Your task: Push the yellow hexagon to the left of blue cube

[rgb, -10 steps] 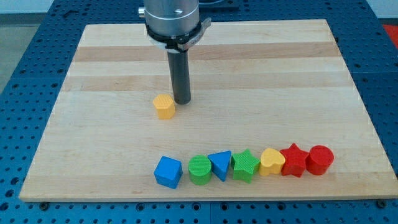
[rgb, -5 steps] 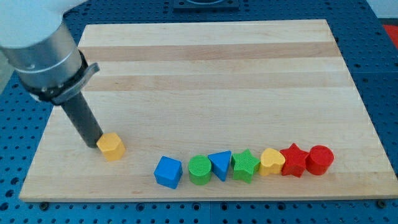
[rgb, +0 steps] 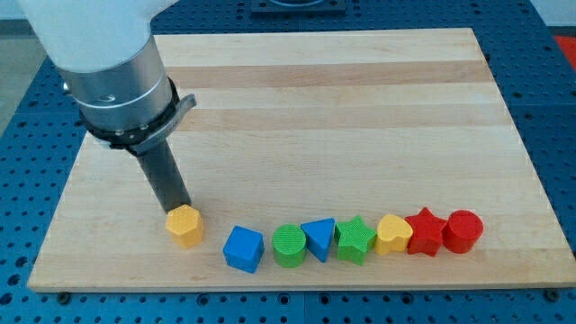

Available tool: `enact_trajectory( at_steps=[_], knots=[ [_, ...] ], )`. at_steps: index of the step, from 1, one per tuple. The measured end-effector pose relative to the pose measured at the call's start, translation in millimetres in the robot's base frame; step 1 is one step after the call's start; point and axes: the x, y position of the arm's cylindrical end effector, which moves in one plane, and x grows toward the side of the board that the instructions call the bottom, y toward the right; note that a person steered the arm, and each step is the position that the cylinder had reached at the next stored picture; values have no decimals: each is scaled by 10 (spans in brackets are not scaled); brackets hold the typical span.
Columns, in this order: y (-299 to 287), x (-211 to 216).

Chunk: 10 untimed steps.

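Note:
The yellow hexagon (rgb: 184, 226) lies on the wooden board (rgb: 297, 90) near the view's bottom, to the left of the blue cube (rgb: 243, 248) with a small gap between them. My tip (rgb: 178, 209) stands just above the hexagon, touching its upper edge. The blue cube is the left end of a row of blocks.
To the right of the blue cube runs a row: green cylinder (rgb: 289, 245), blue triangle (rgb: 319, 238), green star (rgb: 355, 238), yellow heart (rgb: 393, 233), red star (rgb: 424, 231), red cylinder (rgb: 463, 230). The board's bottom edge lies close below the row.
The hexagon went from mid-board down to the lower left, then a little right and down toward the blue cube. My tip followed and now sits above it.

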Motion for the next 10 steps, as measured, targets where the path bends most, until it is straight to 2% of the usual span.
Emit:
enact_trajectory(
  at_steps=[5, 10],
  knots=[
    [12, 252],
    [130, 263]
  ],
)
